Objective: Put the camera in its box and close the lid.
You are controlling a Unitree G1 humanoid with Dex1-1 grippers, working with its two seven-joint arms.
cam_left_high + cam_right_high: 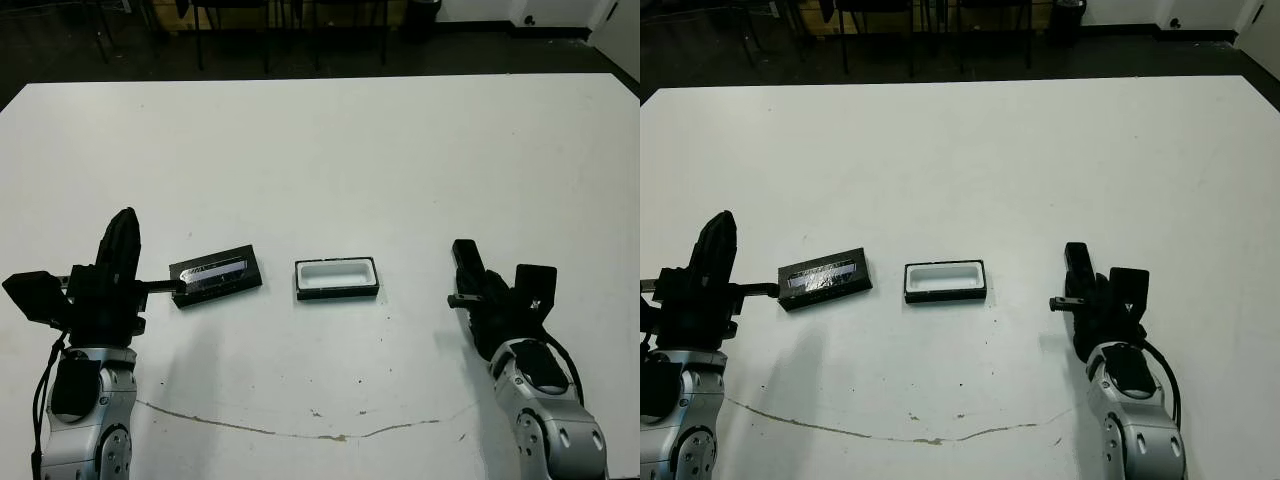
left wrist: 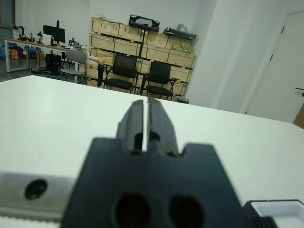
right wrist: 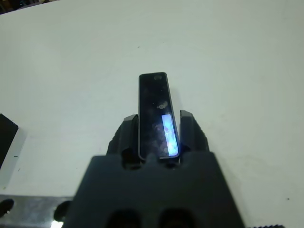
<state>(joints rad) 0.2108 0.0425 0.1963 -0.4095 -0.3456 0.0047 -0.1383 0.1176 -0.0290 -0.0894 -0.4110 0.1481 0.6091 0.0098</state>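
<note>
The box point(image 1: 337, 278), a shallow black tray with a white lining, lies open at the middle of the table. Left of it lies the lid point(image 1: 215, 275), flat and black with a shiny strip on top. My left gripper point(image 1: 126, 220) stands just left of the lid, shut on nothing, its fingers point(image 2: 159, 121) pressed together. The box's corner point(image 2: 278, 211) shows in the left wrist view. Right of the box, my right gripper point(image 3: 156, 118) is shut on the camera point(image 3: 154, 104), a slim black bar with a bluish patch. The camera point(image 1: 464, 258) sticks out past the fingers.
A thin brown crack line point(image 1: 300, 430) runs across the white table point(image 1: 330, 150) near its front edge. Dark chairs point(image 2: 126, 71) and stacked wooden crates point(image 2: 137, 45) stand beyond the far edge. Bare tabletop lies between the box and my right arm.
</note>
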